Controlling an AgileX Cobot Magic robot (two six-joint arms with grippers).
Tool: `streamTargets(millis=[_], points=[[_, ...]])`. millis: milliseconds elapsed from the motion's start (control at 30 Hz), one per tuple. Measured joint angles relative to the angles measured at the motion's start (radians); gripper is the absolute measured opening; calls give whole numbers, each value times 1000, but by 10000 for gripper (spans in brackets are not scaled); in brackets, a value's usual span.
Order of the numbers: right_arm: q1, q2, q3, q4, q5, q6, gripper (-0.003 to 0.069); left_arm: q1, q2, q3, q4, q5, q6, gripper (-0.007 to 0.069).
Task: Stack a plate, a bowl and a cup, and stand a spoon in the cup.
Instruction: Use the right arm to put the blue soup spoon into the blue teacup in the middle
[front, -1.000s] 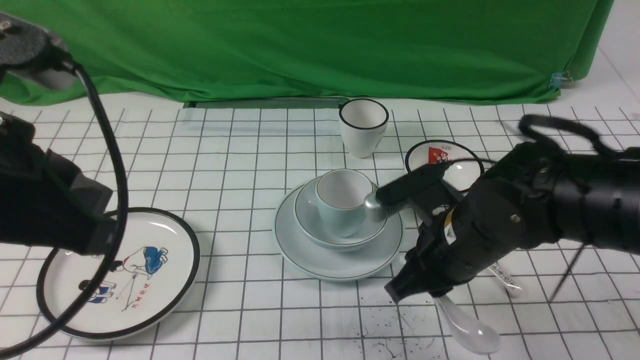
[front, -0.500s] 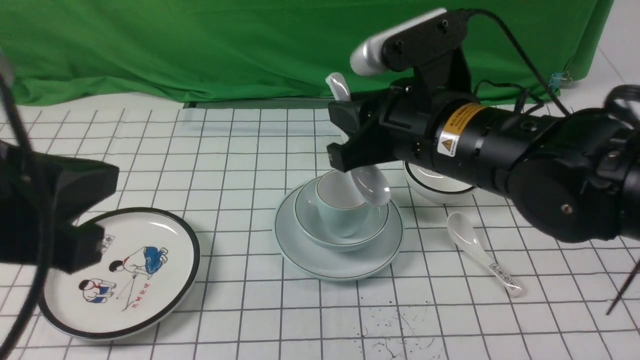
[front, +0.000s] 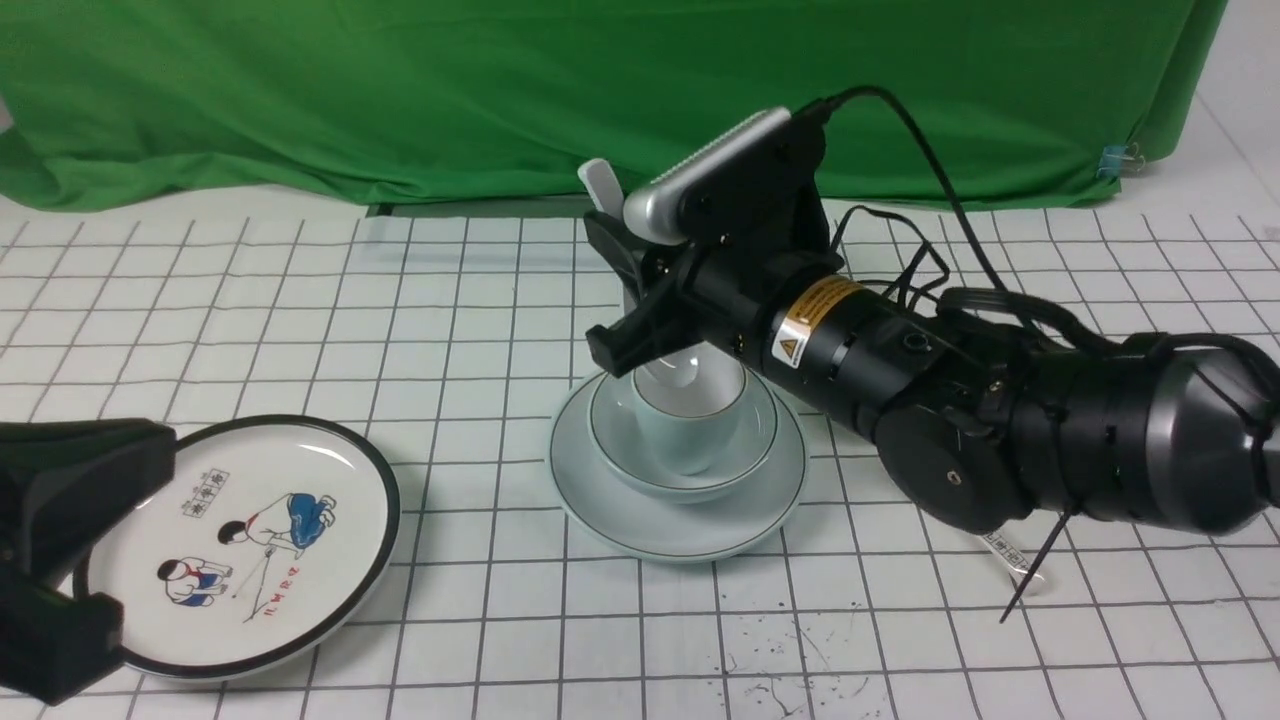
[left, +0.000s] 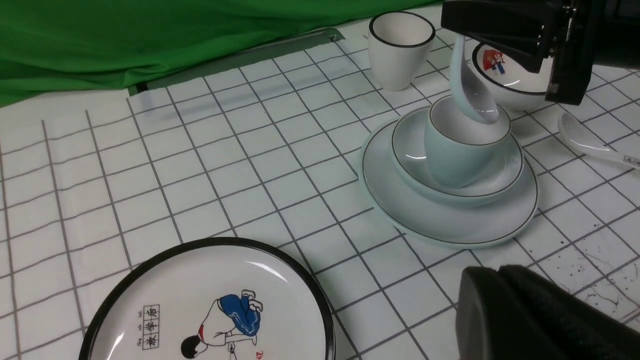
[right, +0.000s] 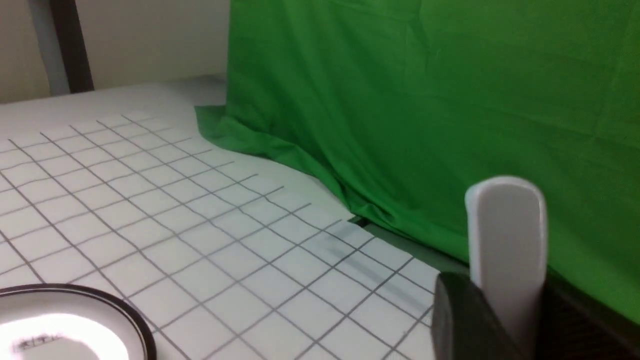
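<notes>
The pale plate (front: 680, 525) bears the pale bowl (front: 735, 470), and the squat cup (front: 690, 435) stands in the bowl; the same stack shows in the left wrist view, cup (left: 452, 155), bowl (left: 500, 182), plate (left: 450, 225). My right gripper (front: 612, 295) is shut on the plain white spoon (left: 470, 92). The spoon stands steeply, handle end (front: 600, 185) up, scoop down at the cup's mouth. In the right wrist view the handle (right: 507, 235) rises between the fingers. My left gripper (left: 500, 272) is shut and empty, up over the front left, apart from the stack.
A black-rimmed cartoon plate (front: 250, 540) lies front left, under the left arm (front: 70, 500). Behind the stack stand a taller black-rimmed cup (left: 400, 47) and a cartoon bowl (left: 510, 80). A printed spoon (left: 590, 145) lies right of the stack. Green cloth (front: 500, 90) closes the back.
My right arm has lifted the spoon from the front right of the table, swung it handle-up and brought its scoop over the cup. The left arm has stayed at the front left corner.
</notes>
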Motion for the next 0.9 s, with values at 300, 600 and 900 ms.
streamTargets(millis=[300,600,900], points=[[-18,66,1,43,-9,-1,171,0,0,0,0,0,-3,-35],[-23,100,2,72,-9,-2,275,0,0,0,0,0,-4,-35],[-23,-142,2,75,297,-18,233,0,0,0,0,0,-3,-33]])
